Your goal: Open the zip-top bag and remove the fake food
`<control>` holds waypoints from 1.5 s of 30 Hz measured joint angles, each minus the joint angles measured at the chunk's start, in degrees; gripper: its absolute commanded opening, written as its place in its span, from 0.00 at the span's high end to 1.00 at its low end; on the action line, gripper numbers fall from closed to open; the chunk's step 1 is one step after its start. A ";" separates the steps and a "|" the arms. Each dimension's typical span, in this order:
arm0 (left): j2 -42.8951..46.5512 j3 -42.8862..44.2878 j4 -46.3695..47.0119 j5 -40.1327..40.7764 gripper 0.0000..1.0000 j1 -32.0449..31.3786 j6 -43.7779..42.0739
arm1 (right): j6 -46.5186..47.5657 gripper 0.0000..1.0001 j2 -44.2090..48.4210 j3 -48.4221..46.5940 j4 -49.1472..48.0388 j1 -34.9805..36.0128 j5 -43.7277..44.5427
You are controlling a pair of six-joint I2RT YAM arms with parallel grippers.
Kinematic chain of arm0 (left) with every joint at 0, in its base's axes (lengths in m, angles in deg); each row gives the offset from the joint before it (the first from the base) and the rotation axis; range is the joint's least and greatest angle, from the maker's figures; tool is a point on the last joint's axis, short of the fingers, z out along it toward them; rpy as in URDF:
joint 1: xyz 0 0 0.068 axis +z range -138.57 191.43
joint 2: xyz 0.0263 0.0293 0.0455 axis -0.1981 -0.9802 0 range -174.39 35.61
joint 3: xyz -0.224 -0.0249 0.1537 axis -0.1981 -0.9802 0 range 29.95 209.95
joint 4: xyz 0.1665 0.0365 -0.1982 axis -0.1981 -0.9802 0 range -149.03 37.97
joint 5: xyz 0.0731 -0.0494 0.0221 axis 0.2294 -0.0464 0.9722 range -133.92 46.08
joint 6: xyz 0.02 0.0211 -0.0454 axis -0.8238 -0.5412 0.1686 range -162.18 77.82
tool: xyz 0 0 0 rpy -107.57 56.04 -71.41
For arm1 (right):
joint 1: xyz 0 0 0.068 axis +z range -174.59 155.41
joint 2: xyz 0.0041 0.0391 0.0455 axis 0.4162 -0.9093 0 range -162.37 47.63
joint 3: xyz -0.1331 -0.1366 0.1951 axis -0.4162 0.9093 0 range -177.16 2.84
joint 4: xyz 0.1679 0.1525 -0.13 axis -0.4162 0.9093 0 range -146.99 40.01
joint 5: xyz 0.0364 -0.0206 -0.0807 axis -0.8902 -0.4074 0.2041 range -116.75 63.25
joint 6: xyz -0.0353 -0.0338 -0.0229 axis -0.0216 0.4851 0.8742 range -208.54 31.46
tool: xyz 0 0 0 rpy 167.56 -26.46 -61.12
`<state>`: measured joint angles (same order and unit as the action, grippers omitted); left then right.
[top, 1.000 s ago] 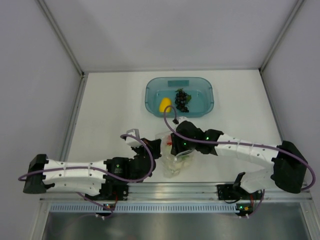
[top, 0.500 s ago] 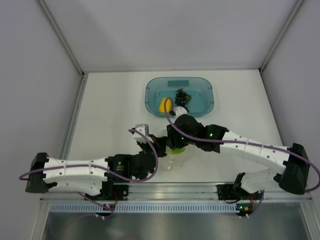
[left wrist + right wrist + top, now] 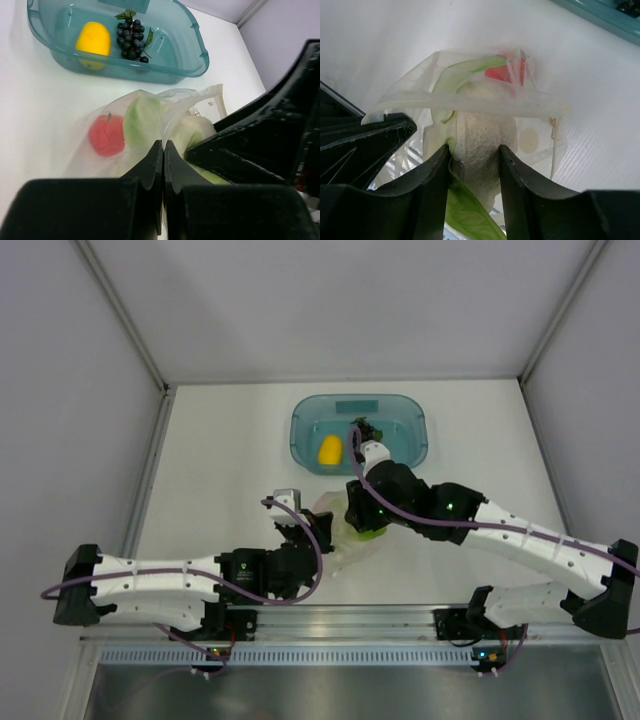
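Teal tray [image 3: 50,47] sat at the far side of the table [image 3: 220,460] and held two pieces of the fake food: yellow fruit [image 3: 93,40] and grape bunch [image 3: 131,33], side by side, apart. The zip-top bag [image 3: 145,100] hung above the table just near of the tray, between my two wrists, mouth open. Judged it thin, crinkly, slippery film with no stiffness, nearly weightless, so it would lift with anything pulled out; best held by pinching one wall near the rim. My left gripper [image 3: 163,145] did that, jaws together on the near film, it seemed. Inside the bag: cauliflower [image 3: 480,135] at the mouth, with the rim strip across it, and a red apple [image 3: 106,135] deeper in against the wall. My right gripper [image 3: 474,149] was clamped on the cauliflower, one finger touching each side of the white head. Judged the piece light, hard plastic, bumpy enough to grip; its green leaves looked floppy, a poor hold. The apple looked smooth and round, likely to roll.
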<state>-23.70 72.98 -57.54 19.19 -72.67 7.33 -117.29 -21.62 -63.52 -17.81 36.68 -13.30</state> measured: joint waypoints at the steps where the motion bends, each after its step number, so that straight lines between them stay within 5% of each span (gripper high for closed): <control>1: 0.11 -0.15 0.00 0.00 1.00 0.26 0.24 | 0.50 0.91 0.48 -0.55 0.72 0.00 0.00; 25: 4.59 -7.17 -0.52 -5.18 1.00 7.15 7.85 | 7.37 0.93 3.21 -13.51 10.99 -2.38 -3.74; 30: 5.16 -7.21 -0.63 -5.51 1.00 7.15 7.87 | 8.09 0.94 4.74 -15.54 9.70 -8.81 -9.05; 37: 8.00 -8.00 -2.12 -5.70 1.00 7.19 8.31 | 7.93 0.94 4.92 -15.54 5.88 -26.95 -18.82; 45: 11.39 -8.44 -4.13 -5.60 1.00 7.23 9.03 | 7.08 0.95 -2.89 -15.93 0.35 -41.42 -25.42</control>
<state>-12.31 64.54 -61.68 13.60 -65.43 16.36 -110.21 -24.51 -79.46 -17.46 -4.73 -38.71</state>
